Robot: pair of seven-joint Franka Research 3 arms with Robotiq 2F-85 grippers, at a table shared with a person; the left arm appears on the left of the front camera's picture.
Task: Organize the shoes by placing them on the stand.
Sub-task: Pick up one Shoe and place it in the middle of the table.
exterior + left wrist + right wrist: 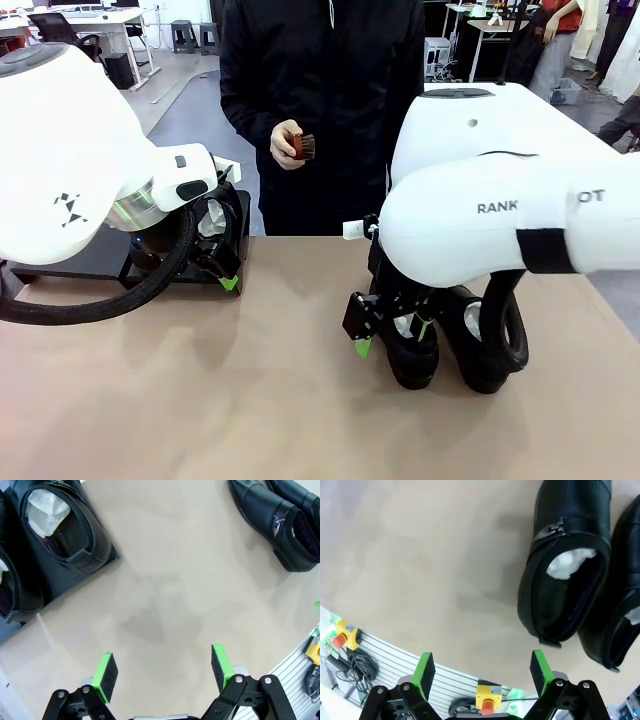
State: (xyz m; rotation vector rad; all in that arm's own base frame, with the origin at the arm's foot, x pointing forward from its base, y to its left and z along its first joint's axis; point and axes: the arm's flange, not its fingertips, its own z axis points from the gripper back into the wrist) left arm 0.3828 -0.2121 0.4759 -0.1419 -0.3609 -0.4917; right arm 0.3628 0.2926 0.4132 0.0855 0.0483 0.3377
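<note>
1. The left gripper (162,667) is hanging over the bare table (165,595), jaws spread wide and carrying nothing. The stand (57,582) is lying ahead of its fingertips, off to one side. It is bearing the outer racked shoe (65,527) and the inner racked shoe (10,590).
2. The right gripper (482,670) is likewise gaping wide and empty. The buckled shoe (567,565) is lying just ahead of it and to one side, its paper-stuffed opening turned toward the fingers. The second loose shoe (620,610) is lying close alongside; I cannot tell whether the two are touching.
3. Judging by this, half the job is waiting, and the buckled shoe is looking like the next pick.
4. With the pair packed so tightly, the far finger is risking a landing on the neighbour and shoving both shoes.
5. The leather is glossy, so a shallow pinch on the heel wall is likely to slip, and the toe may swing down.
6. The right arm's black hose (510,330) is looping just beside the loose shoes and could drag one on lifting.
7. The left gripper is waiting near the stand's front edge, so a delivery there is risking arm contact.
8. A person's hand (288,143) is holding a brush (304,147) well beyond both grippers.
</note>
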